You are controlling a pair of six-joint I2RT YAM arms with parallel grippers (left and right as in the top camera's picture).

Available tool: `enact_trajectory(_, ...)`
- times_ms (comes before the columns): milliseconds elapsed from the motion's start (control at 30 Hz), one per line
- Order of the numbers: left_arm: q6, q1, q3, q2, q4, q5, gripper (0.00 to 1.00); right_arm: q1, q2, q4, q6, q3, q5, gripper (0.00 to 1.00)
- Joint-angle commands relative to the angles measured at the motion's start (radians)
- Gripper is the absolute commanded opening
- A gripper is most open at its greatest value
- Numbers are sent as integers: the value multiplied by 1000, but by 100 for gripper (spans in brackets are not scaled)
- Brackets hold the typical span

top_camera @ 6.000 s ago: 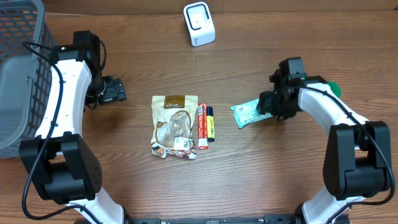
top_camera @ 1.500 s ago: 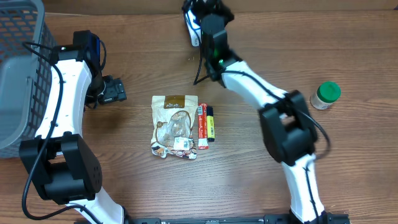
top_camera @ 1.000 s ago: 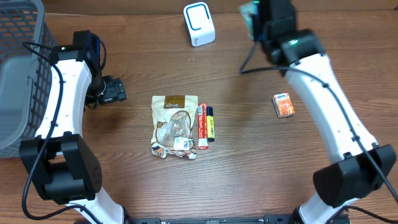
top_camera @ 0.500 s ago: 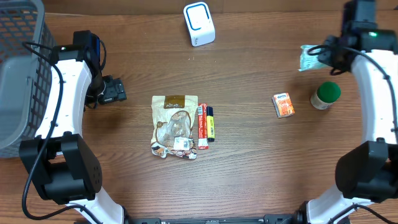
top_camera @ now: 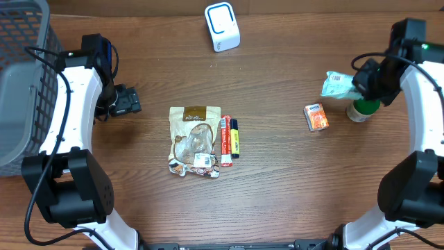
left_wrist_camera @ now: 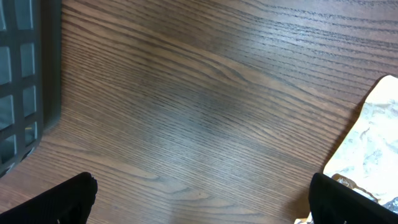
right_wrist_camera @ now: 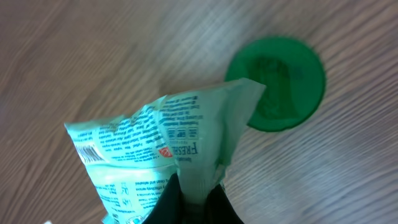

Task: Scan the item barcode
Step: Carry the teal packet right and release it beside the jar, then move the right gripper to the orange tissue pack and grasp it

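wood table [top_camera: 277,187]; right end effector [right_wrist_camera: 193,190] clamped on green packet [right_wrist_camera: 155,143]; left end effector [top_camera: 129,101] apart

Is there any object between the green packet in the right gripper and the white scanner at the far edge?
Nothing visible does. The right gripper holds the green packet next to the green-lidded jar. The table from there to the white scanner is bare; the orange box lies off that line.

The overhead view is showing one white scanner [top_camera: 222,26], one grey basket [top_camera: 21,83], one brown pouch [top_camera: 195,139], two slim sticks, possibly lip balms, namely a red stick [top_camera: 225,140] and a yellow stick [top_camera: 235,137], one small orange box [top_camera: 317,117], one green-lidded jar [top_camera: 363,110] and one pale green packet [top_camera: 338,85].
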Motion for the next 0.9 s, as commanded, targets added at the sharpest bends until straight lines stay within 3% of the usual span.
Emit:
enact_trajectory(0, 19, -7, 12, 7, 0, 5, 100, 1, -6, 61, 121, -89, -10, 4)
enact_trajectory(200, 19, -7, 12, 7, 1, 5, 100, -6, -6, 209, 204, -233, 19, 4)
enact_trajectory(567, 19, -7, 12, 7, 1, 5, 100, -79, -6, 223, 243, -246, 175, 6)
enact_trajectory(600, 19, -7, 12, 7, 1, 5, 100, -84, -6, 223, 240, -246, 175, 10)
enact_trajectory(867, 19, -7, 12, 7, 0, 5, 100, -89, -7, 234, 177, -198, 116, 74)
